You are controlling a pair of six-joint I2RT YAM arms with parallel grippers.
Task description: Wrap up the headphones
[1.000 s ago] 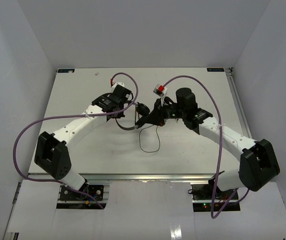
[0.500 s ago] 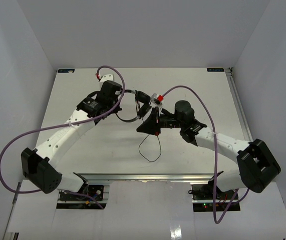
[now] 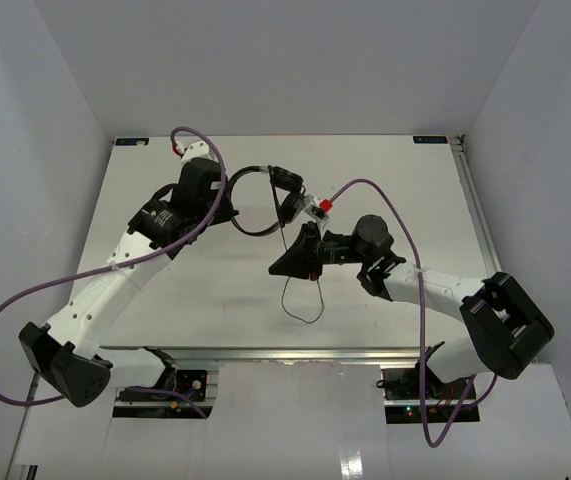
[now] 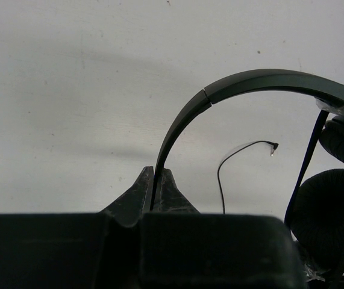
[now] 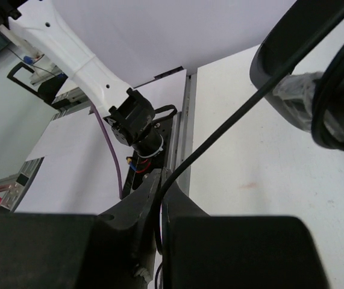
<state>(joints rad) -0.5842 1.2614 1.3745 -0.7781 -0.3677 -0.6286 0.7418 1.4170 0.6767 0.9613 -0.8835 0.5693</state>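
Matte white tabletop (image 3: 215,290), left gripper (image 4: 156,182) clamped on thin curved headband (image 4: 262,81) of black padded headphones (image 3: 287,200), right gripper (image 5: 159,188) pinching slim black cable (image 5: 232,123)

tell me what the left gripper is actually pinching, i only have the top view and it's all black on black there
Observer: The left wrist view shows the left gripper shut on the thin headband, edge-on between its fingers.
Operator: and the right one, cable or earcup
Observer: The cable. In the right wrist view the right gripper is shut on it, and it runs in a straight line up to the headphones.
Operator: where's the loose end
Observer: The left wrist view shows the cable's free tip beyond the headband, over the table, with nothing holding it.
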